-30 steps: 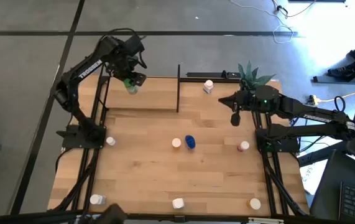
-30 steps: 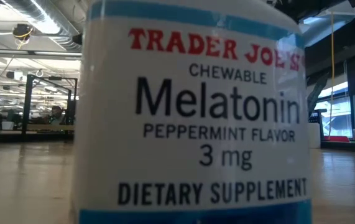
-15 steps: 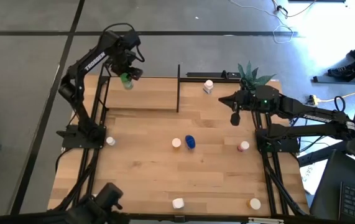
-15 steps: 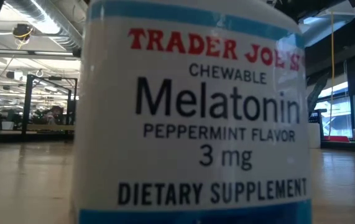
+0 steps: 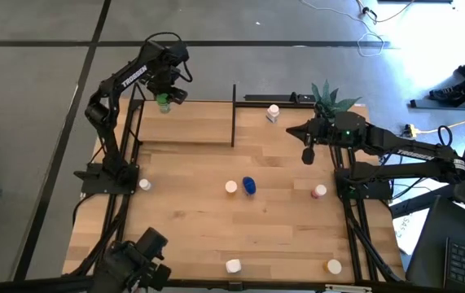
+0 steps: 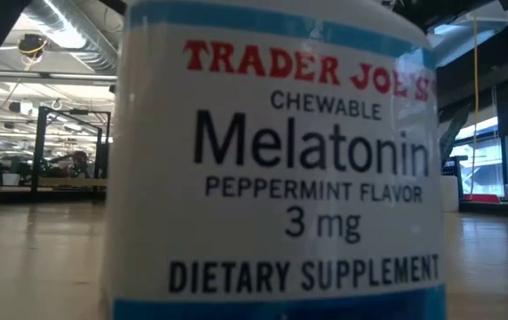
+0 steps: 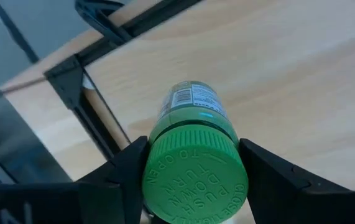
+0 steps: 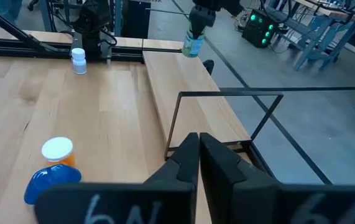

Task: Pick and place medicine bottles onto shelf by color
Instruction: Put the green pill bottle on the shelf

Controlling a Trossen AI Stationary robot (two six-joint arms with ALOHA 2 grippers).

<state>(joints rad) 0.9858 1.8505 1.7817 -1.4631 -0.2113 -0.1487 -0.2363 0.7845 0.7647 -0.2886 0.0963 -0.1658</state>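
Left hand grips the green bottle by its ribbed cap, fingers flat on both sides; bottle hangs above the far left corner of the shelf, not yet set down. Judgement: small rigid plastic, light; smooth glossy body with a paper label would slip, so the knurled cap is the better hold; low tip risk if lowered squarely. Shelf is pale wood, flat, framed by thin black metal posts. Right hand clenched empty, hovering off the shelf's right end, beside the potted plant. On the bench beyond the shelf's near edge: blue bottle, white ones.
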